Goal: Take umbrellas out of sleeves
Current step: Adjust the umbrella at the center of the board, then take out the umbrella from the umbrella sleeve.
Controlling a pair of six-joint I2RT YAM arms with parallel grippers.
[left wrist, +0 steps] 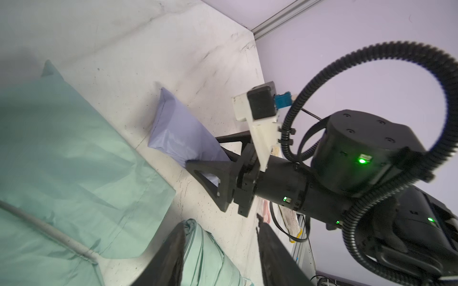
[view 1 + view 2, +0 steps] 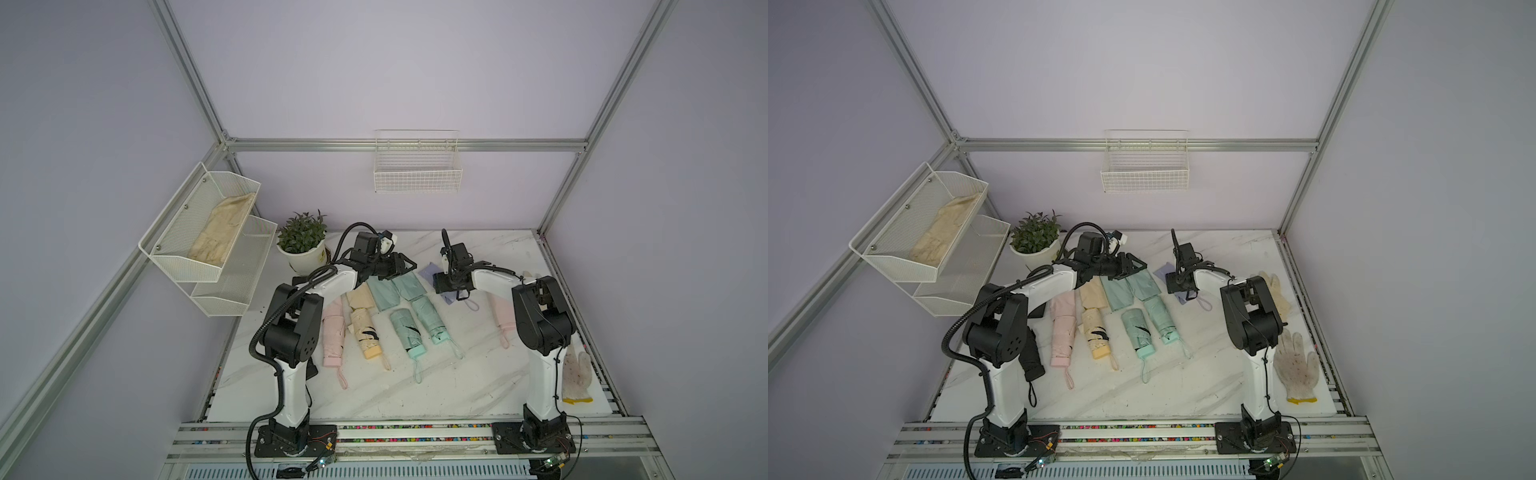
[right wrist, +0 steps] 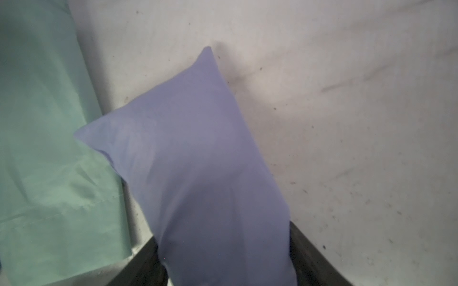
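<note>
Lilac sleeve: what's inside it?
The lilac sleeve bulges, full-looking, between the right gripper's jaws, and a lilac wrist loop lies past its near end. The opaque fabric covers whatever fills it.

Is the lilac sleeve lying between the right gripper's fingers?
Yes, in the right wrist view the lilac sleeve runs down between the two dark fingers of the right gripper.

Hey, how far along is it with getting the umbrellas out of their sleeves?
Done: the yellow umbrella and both mint umbrellas lie bare by their flat sleeves. In hand: the right gripper has its jaws on the lilac sleeve, which looks full. The left gripper hangs open, holding nothing.
</note>
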